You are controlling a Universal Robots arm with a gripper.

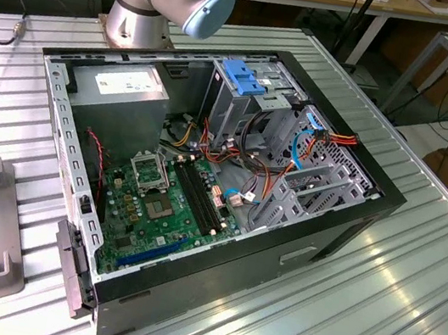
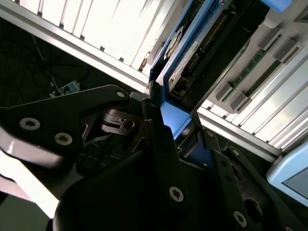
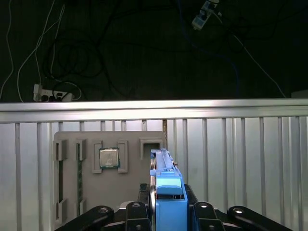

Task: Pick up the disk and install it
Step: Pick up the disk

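In both wrist views the disk (image 3: pixel 163 166) stands on edge between my black fingers, its blue side rail facing the camera. My gripper (image 3: pixel 167 204) is shut on the disk, one finger on each flat side. In the second wrist view the disk's (image 2: pixel 190 45) dark casing and blue rail run away from the gripper (image 2: pixel 171 118) over the slatted table. It hangs in front of a grey parts holder (image 3: pixel 67 139); whether it still touches that holder is hidden. In the exterior view the open computer case (image 1: pixel 206 173) holds a metal drive cage with a blue top (image 1: pixel 243 76).
The grey holder carries a square processor chip (image 3: pixel 109 158) and long slots. Inside the case lie the power-supply box (image 1: pixel 121 86), the green motherboard (image 1: pixel 158 200) and loose cables (image 1: pixel 246 188). The arm's base (image 1: pixel 147 8) stands behind the case. Beyond the table's edge (image 3: pixel 154 105) cables lie on the dark floor.
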